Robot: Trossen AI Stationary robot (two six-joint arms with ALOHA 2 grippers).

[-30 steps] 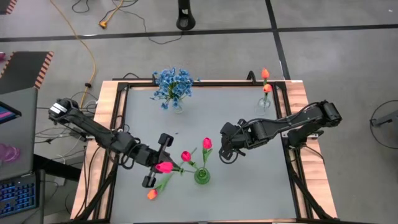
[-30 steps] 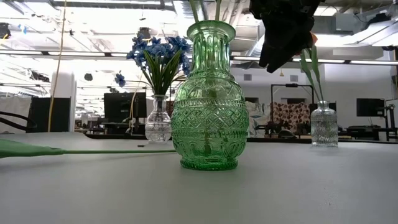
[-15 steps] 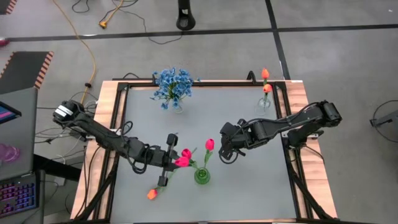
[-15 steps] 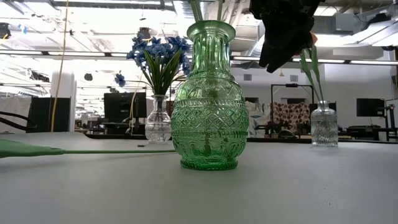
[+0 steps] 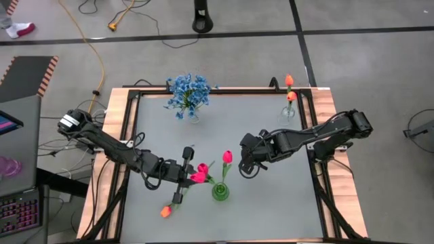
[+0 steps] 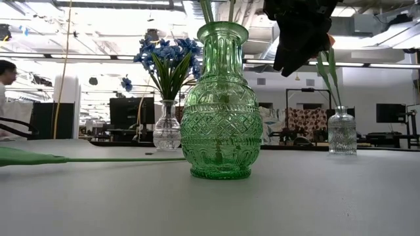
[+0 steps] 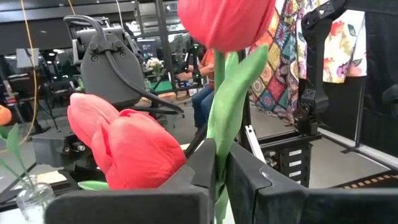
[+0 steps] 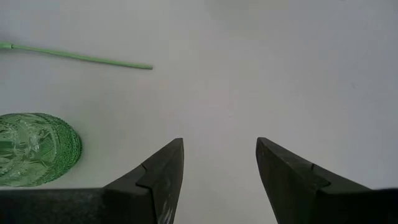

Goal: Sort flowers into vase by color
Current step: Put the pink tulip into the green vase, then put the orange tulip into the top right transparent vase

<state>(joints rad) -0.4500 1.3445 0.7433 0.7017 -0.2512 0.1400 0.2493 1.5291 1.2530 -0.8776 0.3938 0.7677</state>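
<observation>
My left gripper (image 5: pixel 188 175) is shut on a pink-red tulip (image 7: pixel 224 18), just left of the green glass vase (image 5: pixel 220 192), which shows in the low view (image 6: pixel 222 105). Two more pink-red tulips (image 5: pixel 227 157) (image 7: pixel 134 146) stand with their stems in that vase. An orange tulip (image 5: pixel 165 211) lies on the table near-left of the vase, its stem (image 8: pixel 81 57) flat on the surface. My right gripper (image 8: pixel 219 143) (image 5: pixel 245 163) hovers open over the table, right of and beyond the vase. My left gripper pinches the tulip's green stem and leaf (image 7: pixel 219 134), a little below the head, between its two fingers. The fingers come in level from the table's left, across the stem. The tulip stands upright, head above the fingers; the stem's lower part is hidden by the fingers.
A clear vase with blue blossoms (image 5: pixel 188 95) stands at the far left of the table. A small clear vase with orange tulips (image 5: pixel 289 95) stands at the far right corner. A raised frame (image 5: pixel 129 135) rims the table. A person (image 6: pixel 5 72) shows in the room behind.
My left gripper has moved toward the table's right, carrying the pink-red tulip down beside the green vase, and has then kept still. The tulip's head now sits next to the one in the vase. A person has come into the low view.
</observation>
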